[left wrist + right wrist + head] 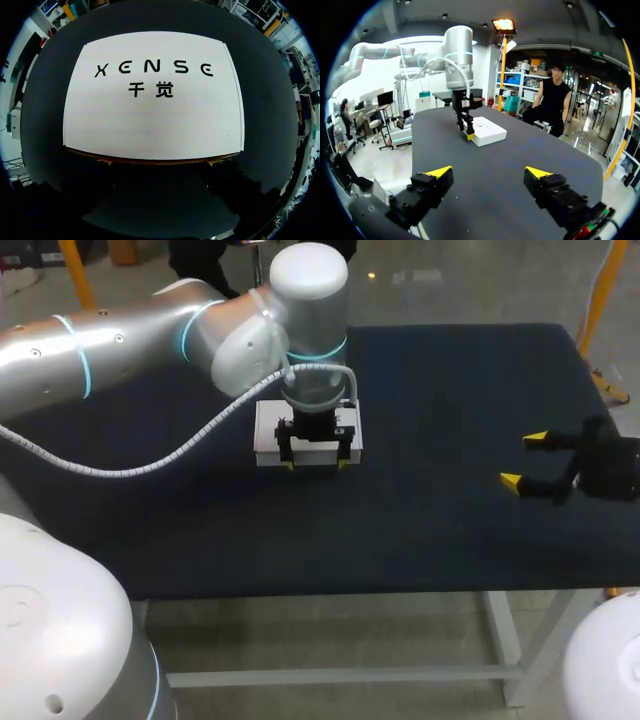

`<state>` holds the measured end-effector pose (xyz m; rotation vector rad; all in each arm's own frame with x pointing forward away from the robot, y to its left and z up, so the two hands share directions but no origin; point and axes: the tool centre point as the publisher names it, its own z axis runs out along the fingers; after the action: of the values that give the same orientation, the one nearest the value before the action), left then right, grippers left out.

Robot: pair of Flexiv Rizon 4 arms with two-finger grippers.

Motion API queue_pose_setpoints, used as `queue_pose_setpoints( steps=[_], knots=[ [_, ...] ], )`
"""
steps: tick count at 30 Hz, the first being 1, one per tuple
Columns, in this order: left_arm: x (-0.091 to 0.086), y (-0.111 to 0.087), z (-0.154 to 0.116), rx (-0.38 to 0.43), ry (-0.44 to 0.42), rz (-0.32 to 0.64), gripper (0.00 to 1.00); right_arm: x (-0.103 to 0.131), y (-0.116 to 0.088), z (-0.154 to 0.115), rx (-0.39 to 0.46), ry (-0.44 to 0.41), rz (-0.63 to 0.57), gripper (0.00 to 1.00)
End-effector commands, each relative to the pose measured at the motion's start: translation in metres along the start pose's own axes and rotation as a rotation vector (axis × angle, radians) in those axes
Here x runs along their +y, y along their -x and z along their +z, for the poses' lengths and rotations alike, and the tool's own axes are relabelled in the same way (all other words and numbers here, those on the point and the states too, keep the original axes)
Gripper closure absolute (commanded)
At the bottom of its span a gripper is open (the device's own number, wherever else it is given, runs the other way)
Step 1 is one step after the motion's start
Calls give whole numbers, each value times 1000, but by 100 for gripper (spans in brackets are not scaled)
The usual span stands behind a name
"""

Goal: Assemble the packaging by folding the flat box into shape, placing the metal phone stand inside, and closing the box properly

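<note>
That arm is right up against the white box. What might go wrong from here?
1. The left gripper stands open at the white box's near edge, not clamped on it. A push there might slide the box across the table.
2. The right gripper hangs open, well apart from the box, so nothing braces it.
3. The phone stand is not in sight, so whether it is inside cannot be told.
</note>
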<state>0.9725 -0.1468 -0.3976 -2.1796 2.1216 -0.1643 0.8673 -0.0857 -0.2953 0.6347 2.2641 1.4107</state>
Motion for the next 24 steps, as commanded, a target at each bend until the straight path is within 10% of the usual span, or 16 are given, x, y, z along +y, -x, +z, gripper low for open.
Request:
queue_pose_setpoints(
  steps=[1, 24],
  knots=[
    [-29, -2, 8, -11, 54, 2, 0, -1, 0, -2, 1, 6, -2, 0],
    [-146, 28, 19, 5, 69, 19, 0, -1, 0, -2, 1, 6, -2, 0]
  ],
)
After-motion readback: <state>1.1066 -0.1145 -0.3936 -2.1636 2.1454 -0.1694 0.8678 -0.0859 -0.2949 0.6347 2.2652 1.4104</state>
